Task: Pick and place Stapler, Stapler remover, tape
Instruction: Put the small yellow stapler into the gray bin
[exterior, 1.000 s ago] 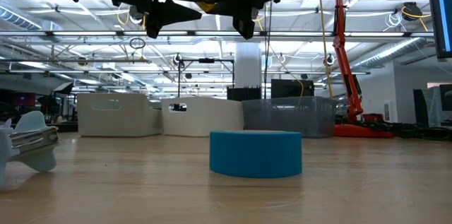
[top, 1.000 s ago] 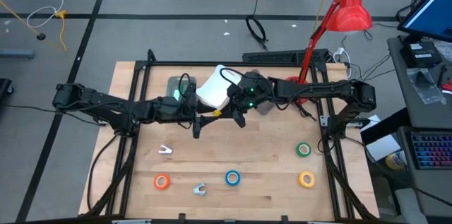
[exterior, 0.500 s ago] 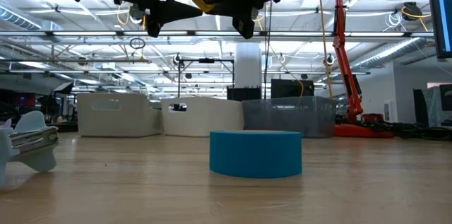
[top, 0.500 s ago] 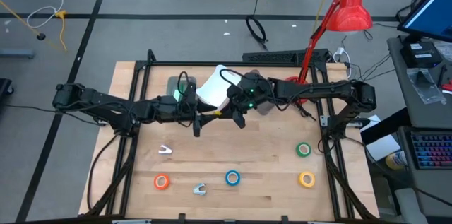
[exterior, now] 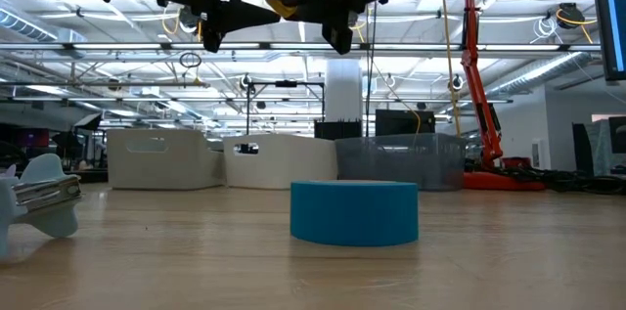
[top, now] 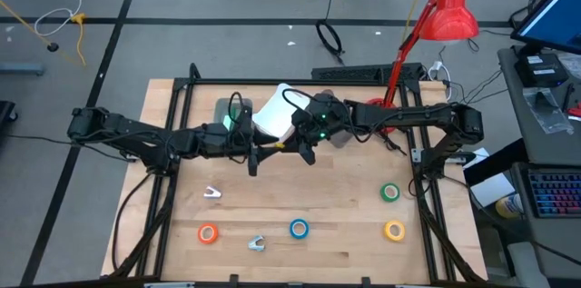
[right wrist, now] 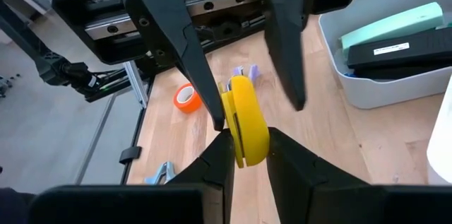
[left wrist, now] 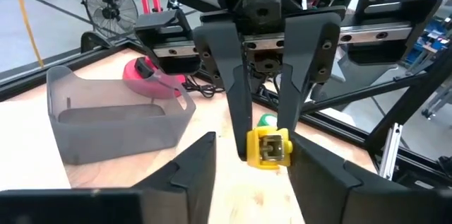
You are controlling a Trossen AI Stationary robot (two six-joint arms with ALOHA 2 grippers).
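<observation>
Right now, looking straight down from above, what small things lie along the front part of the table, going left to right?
Orange tape → stapler remover → blue tape → yellow tape.

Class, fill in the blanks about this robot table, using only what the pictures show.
1. The yellow object is clamped by the ____ gripper, above the table's middle.
2. The left gripper faces it with its fingers ____ on either side of the object.
3. Four tape rolls lie on the table: orange, blue, green and ____.
4. The lamp behind the table is ____.

Missing words: right; open; yellow; red.
</observation>
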